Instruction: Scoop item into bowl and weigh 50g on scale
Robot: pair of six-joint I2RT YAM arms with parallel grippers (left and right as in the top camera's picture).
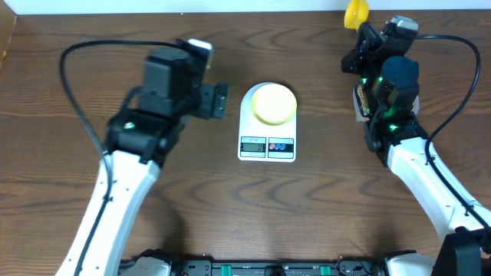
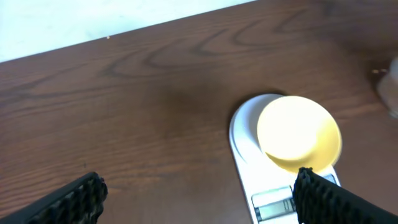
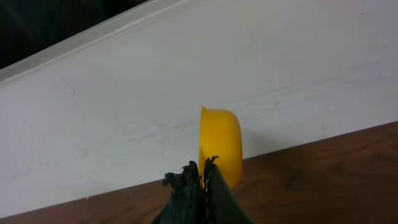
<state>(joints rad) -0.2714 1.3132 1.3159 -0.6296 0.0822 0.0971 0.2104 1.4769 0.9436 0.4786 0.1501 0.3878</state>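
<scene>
Bowl [image 1: 274,103] on scale [image 1: 267,146]: likely light, easily nudged. Left gripper [image 2: 199,186], left of scale, spread wide, empty. Right gripper [image 3: 202,173], right of scale, pinches near end of scoop [image 3: 224,146], probably light and rigid.

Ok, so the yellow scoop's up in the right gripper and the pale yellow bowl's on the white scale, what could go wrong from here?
The right gripper pinches the bright yellow plastic scoop only at its fingertips, with the scoop turned on its side. It could twist loose or spill anything loaded.
The open left gripper moves high up, left of the white flat kitchen scale. A nudge could shift the small round pale yellow bowl or upset the reading.
</scene>
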